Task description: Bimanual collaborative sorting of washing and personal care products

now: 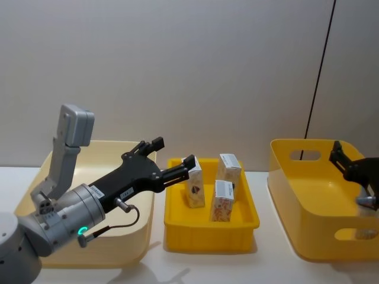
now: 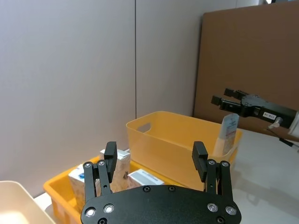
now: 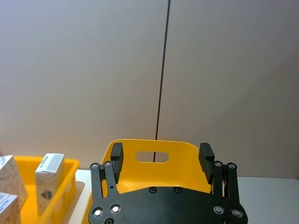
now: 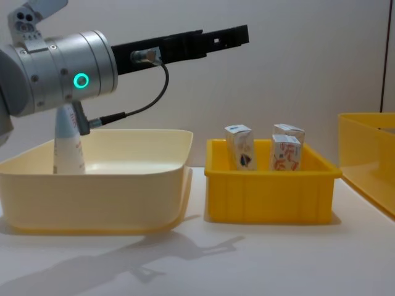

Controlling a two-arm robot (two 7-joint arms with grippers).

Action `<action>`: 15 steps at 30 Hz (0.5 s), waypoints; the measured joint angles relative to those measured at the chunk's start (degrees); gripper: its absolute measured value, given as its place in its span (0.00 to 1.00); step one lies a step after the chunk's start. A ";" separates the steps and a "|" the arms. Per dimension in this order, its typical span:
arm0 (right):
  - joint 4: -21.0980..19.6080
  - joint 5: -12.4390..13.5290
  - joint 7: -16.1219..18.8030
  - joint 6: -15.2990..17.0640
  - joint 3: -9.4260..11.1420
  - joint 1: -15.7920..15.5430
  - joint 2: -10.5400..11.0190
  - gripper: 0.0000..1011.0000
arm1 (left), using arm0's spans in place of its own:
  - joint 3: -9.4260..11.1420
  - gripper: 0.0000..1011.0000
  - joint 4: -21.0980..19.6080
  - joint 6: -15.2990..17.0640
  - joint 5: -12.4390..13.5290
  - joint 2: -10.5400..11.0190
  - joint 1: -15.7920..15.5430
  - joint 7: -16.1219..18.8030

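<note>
Three small white cartons (image 1: 196,184) (image 1: 228,168) (image 1: 222,201) stand upright in the middle yellow tray (image 1: 210,228). My left gripper (image 1: 173,152) hovers open just left of and above them, nothing between its fingers; in the chest view the left gripper (image 4: 237,34) is well above the cartons (image 4: 239,147). One pale-blue tube (image 4: 66,145) stands in the cream tub (image 4: 92,203). Another pale-blue tube (image 2: 229,133) leans inside the right yellow bin (image 2: 177,140). My right gripper (image 1: 342,157) hangs open over that bin (image 1: 314,225), empty, just above the leaning tube.
The cream tub (image 1: 127,236), the tray and the right bin stand in a row on a white table. A plain wall is close behind them. A brown board (image 2: 252,60) stands beyond the right bin. Bare table lies in front of the containers (image 4: 247,259).
</note>
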 joint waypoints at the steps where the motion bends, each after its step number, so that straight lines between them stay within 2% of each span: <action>1: -0.03 0.08 0.05 -0.08 -0.10 -0.11 0.05 0.99 | 0.02 0.99 -0.07 -0.01 0.18 0.04 0.12 0.22; 8: -0.77 2.11 1.11 -2.25 -2.58 -2.77 1.31 0.99 | 0.31 0.99 -1.34 -0.60 2.89 0.69 2.18 3.87; 13: -1.34 3.84 2.01 -4.10 -4.75 -5.16 2.41 0.99 | 0.58 0.99 -2.54 -1.13 5.38 1.27 4.10 7.21; 15: -1.66 4.72 2.49 -5.06 -5.79 -6.30 2.96 0.99 | 0.75 0.99 -3.36 -1.52 7.15 1.66 5.41 9.59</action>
